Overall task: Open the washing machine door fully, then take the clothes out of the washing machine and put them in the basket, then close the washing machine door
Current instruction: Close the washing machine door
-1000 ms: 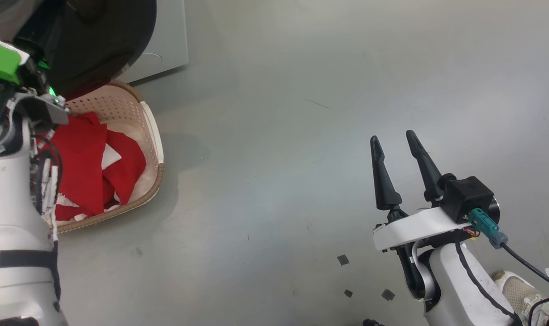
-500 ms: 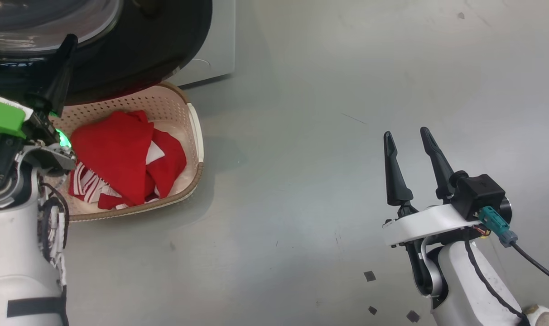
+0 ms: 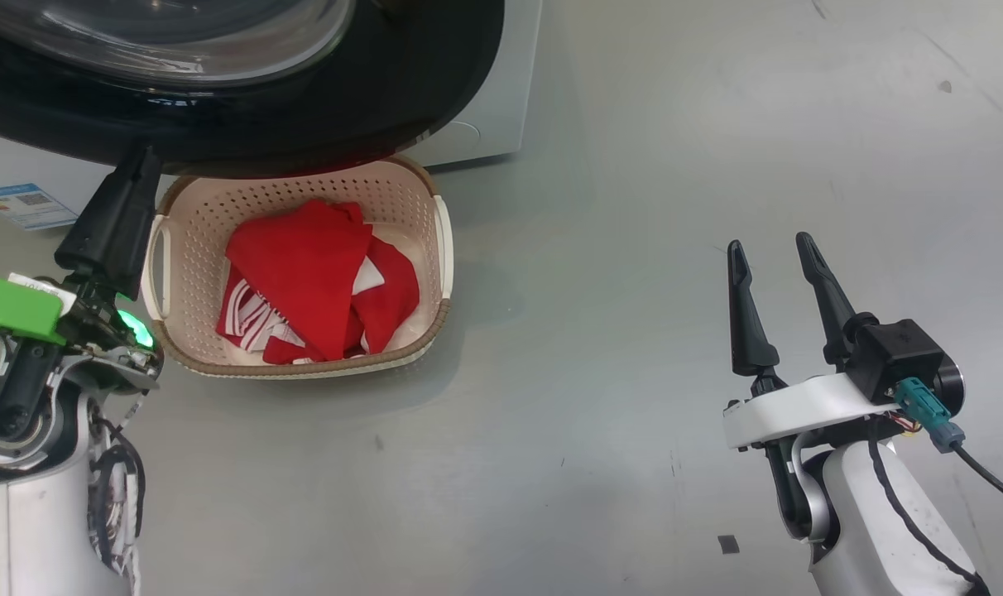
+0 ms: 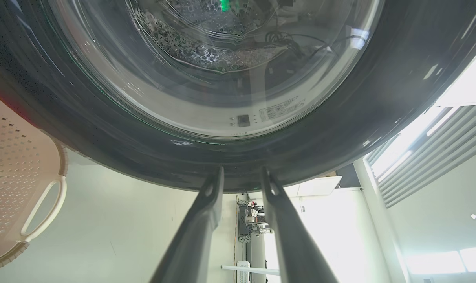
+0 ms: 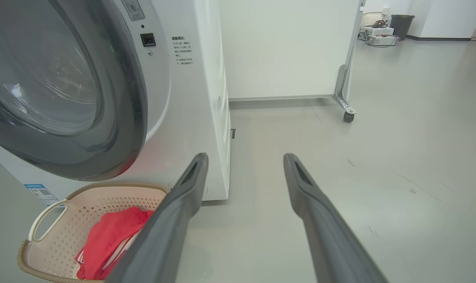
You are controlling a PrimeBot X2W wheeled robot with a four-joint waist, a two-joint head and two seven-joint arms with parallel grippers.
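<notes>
The washing machine door (image 3: 303, 108), black-rimmed with a glass bowl, stands open from the white washing machine (image 3: 485, 108) and overhangs the basket. Through its glass (image 4: 222, 59) the steel drum shows. The cream basket (image 3: 303, 368) stands on the floor just under the door, with the red, white-striped clothes (image 3: 303, 273) heaped inside. My left gripper (image 3: 137, 165) points up at the door's lower rim (image 4: 104, 129) beside the basket's left handle; its fingers (image 4: 242, 175) stand narrowly apart with nothing between them. My right gripper (image 3: 770, 248) hovers open and empty over bare floor, well right of the basket.
A blue label (image 3: 21, 204) sits low on the machine's front. A white panel (image 5: 293, 47) on a caster (image 5: 348, 116) stands behind the machine. A small dark square (image 3: 727, 544) marks the grey floor near my right arm.
The head camera has swung, so door, machine and basket have slid right and come further into view. My left gripper has moved and begun to open, my right stays open; the clothes lie unchanged in the basket.
</notes>
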